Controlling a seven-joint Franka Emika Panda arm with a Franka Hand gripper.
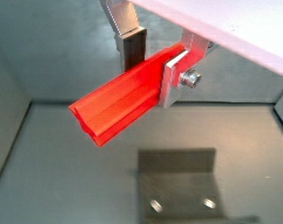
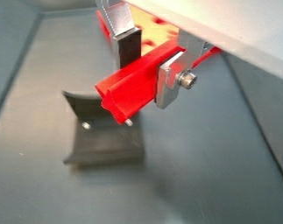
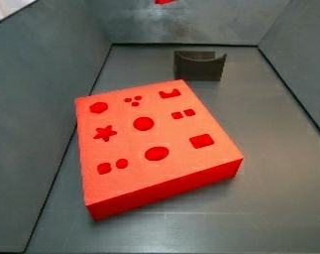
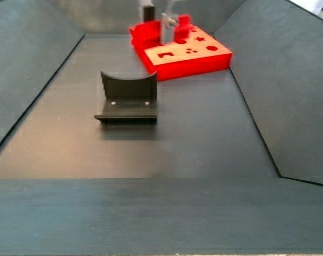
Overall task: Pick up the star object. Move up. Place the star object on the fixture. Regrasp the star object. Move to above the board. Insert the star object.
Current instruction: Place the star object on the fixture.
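Right between your gripper [image 1: 155,63] plates sits the star object [image 1: 123,98], clamped across its width. One silver finger [image 2: 171,79] presses its near flank and the other finger [image 1: 131,44] closes on the far side in both wrist views. The red peg's long axis runs sideways out of the jaws, roughly level, with most of its length sticking out past the fingers toward the camera side.

Below and a little ahead of the gripper stands the fixture [image 2: 99,131], well apart from the peg, nothing touching it. In a wrist view its upright wall and base plate with two screws sit under the free end of the peg. That is your key relation: you are high, carrying the peg, and the fixture [image 4: 126,97] lies beneath and slightly off to one side, so the coming move looks like a descent with a small sideways correction.

Farther out behind the gripper lies the board [image 3: 149,144], flat on the floor, its star hole [image 3: 105,132] open.
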